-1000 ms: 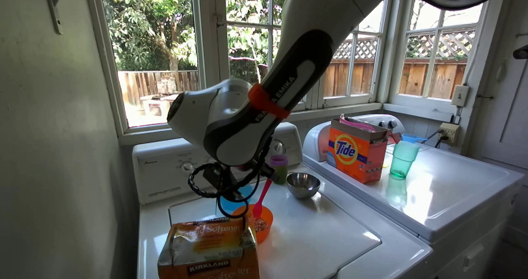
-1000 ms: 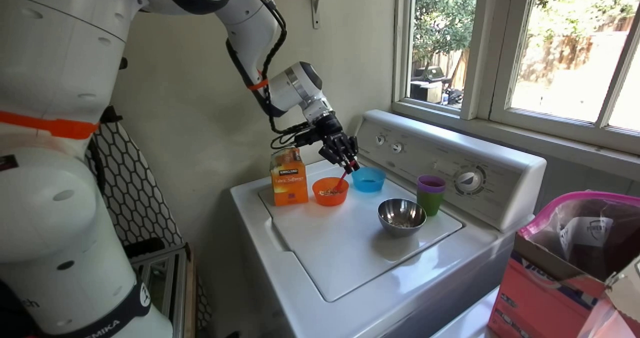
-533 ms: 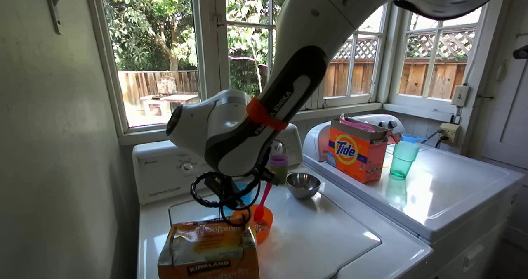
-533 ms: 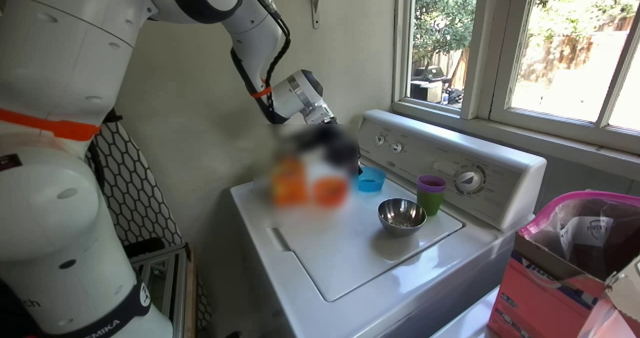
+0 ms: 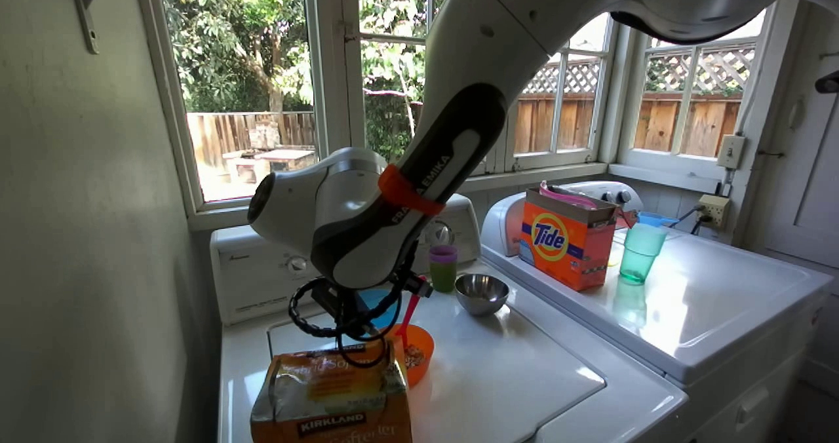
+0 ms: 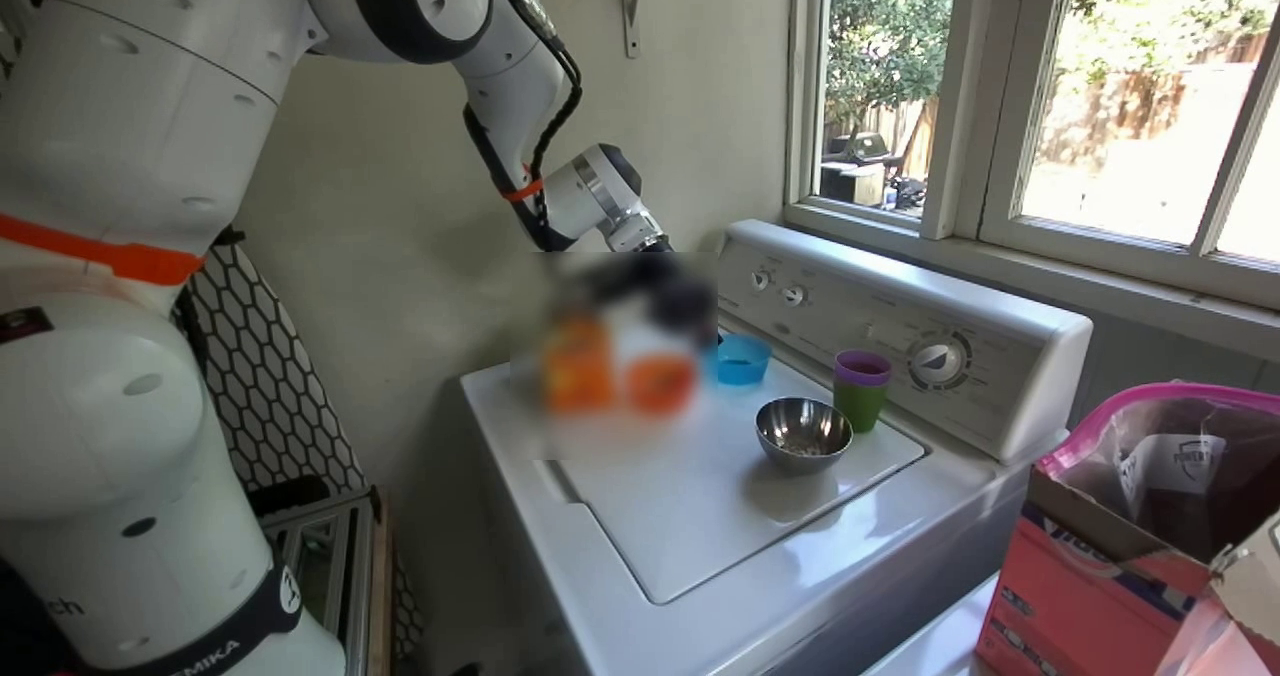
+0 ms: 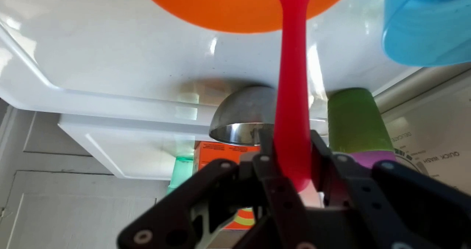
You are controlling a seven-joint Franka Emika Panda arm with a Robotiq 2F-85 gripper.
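The end effector (image 7: pixel 292 149) is closed on the handle of a red spoon (image 7: pixel 292 90), one black finger pressed to each side of it in the wrist view. The spoon slants down from that grip, and in an exterior view its lower end lies at the mouth of an orange bowl (image 5: pixel 426 368) with small brownish pieces (image 5: pixel 413 356) in it; whether it touches them I cannot tell. The bowl stands on the lid of a white washing machine (image 5: pixel 505 377). Near it, a Kirkland fabric softener box (image 5: pixel 331 397) hides part of the bowl from that camera. In an exterior view a blurred patch (image 6: pixel 630 346) covers the end effector, the orange bowl and the softener box. A light blue bowl (image 6: pixel 742 361) stands on the same lid, near the orange one. Apart from these, a stainless steel bowl (image 6: pixel 803 436) sits just beside a green cup (image 6: pixel 865 406) with a purple upper part, which is close to the machine's control panel (image 6: pixel 870 306). Alongside stands a second white appliance (image 5: pixel 708 299), carrying an open orange Tide box (image 5: pixel 567 240) with pink plastic (image 5: pixel 567 198) at its top, and a teal tumbler (image 5: pixel 641 253) just beside the box
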